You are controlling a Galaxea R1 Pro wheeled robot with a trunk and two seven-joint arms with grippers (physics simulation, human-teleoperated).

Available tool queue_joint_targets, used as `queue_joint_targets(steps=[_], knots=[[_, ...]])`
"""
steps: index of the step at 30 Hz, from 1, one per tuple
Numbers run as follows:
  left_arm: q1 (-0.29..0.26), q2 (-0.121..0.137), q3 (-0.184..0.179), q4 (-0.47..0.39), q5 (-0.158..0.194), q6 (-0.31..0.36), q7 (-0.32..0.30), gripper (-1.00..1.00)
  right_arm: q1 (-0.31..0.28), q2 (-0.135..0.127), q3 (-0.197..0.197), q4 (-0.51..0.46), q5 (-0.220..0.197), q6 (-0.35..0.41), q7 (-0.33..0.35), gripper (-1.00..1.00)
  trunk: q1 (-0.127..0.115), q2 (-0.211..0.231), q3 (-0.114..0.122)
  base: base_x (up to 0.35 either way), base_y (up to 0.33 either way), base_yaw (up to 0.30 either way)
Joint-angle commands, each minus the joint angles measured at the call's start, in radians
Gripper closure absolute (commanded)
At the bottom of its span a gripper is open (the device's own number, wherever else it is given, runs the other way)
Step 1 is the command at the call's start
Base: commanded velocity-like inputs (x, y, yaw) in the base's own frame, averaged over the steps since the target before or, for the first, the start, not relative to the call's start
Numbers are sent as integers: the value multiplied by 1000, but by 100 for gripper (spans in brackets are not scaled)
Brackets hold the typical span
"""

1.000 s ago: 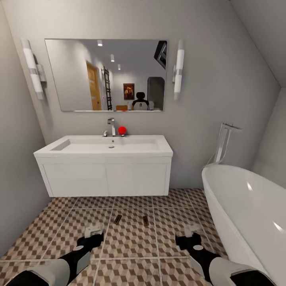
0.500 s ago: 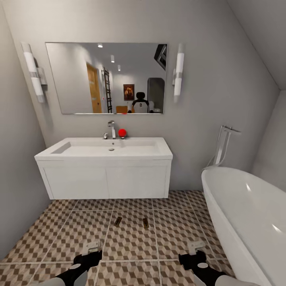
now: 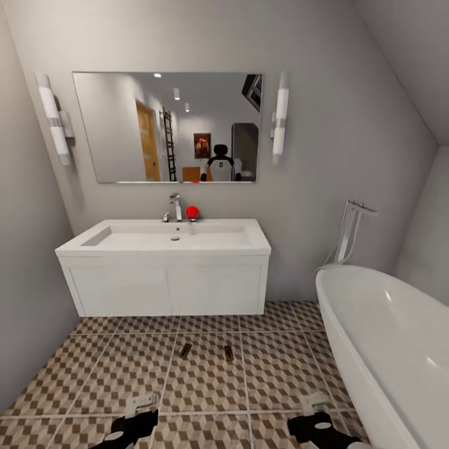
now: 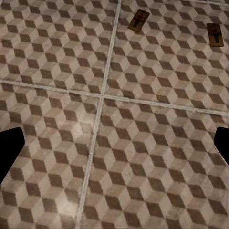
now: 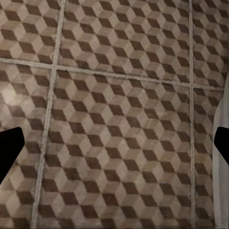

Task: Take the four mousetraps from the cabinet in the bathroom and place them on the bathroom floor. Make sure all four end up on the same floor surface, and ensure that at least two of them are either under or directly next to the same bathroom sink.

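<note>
Tiled bathroom floor (image 3: 206,380), two mousetraps (image 3: 185,350) (image 3: 229,353) lengthwise toward the sink (image 3: 168,240), both jaws empty, spread wide.

The bathroom floor (image 3: 206,386), tiled in brown, beige and white cubes with pale grout lines, carries two mousetraps lying flat: one (image 3: 185,350) near a grout line, the other (image 3: 229,353) on the same tile, both apart.

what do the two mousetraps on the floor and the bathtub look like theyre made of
Mousetraps: apparently matte brown wood with dark, likely metal fittings, clearer in the left wrist view.
Bathtub: glossy white, maybe acrylic or enamel; bright highlights streak its inner wall. Which one, the render leaves open.
</note>
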Motion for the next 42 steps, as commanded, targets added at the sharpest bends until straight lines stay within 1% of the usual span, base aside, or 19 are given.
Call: queue_joint_targets(steps=[1, 8, 15, 23, 26, 33, 42], knots=[[1, 0, -9, 0, 6, -1, 3, -100, 6, 0, 6, 3, 2, -1, -5, -100, -4, 7, 2, 0, 0, 0], [6, -1, -9, 0, 5, 20, 3, -100, 62, -2, 7, 3, 6, 11, 1, -100, -31, 56, 24, 0, 0, 0], [12, -1, -9, 0, 6, 57, 1, -100, 90, -6, 7, 3, 7, 12, 3, -100, -58, 105, 46, 0, 0, 0], [45, -6, -8, 0, 6, 66, 0, -100, 148, -7, 7, 3, 9, 0, 0, -100, -88, 161, 71, 0, 0, 0], [64, -8, -8, 0, 6, 69, -1, -100, 173, -7, 7, 2, 9, -18, -5, -100, -100, 182, 81, 0, 0, 0], [89, -9, -7, 0, 6, 85, -1, -100, 207, -7, 7, 2, 9, -51, -10, -100, -127, 231, 102, 0, 0, 0], [119, -10, -7, 0, 6, 100, -1, -100, 249, -7, 7, 3, 9, -61, -12, -100, -161, 294, 131, 0, 0, 0]])
